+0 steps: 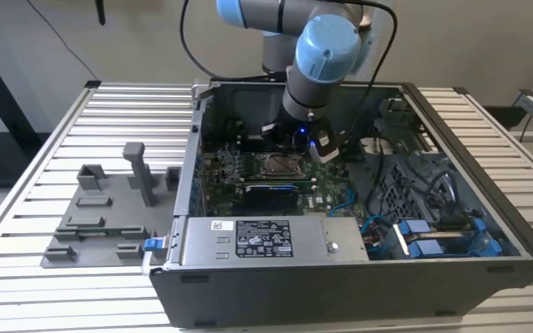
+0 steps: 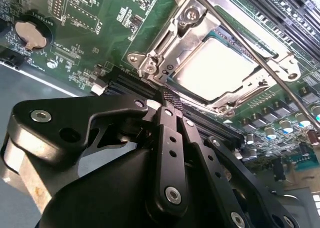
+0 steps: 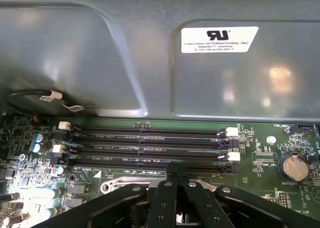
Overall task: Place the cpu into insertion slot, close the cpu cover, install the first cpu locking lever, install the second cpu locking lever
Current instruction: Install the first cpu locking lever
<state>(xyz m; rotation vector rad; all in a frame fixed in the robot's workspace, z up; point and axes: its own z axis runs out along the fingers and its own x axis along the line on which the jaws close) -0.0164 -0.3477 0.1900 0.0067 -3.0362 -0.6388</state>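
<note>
The fingers [image 2: 170, 98] are pressed together just beside the cpu cover [image 2: 172, 35], closed on nothing. A glancing push could scrape the insertion slot [image 1: 279, 164].

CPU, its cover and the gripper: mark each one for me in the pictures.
cpu [image 2: 215, 67], second wrist view, on the middle of its bright metal top.
cpu cover [image 2: 187, 22], second wrist view, on the silvery frame edge beside the chip.
gripper [image 2: 170, 98], second wrist view, at the tips of its closed fingers.
</note>
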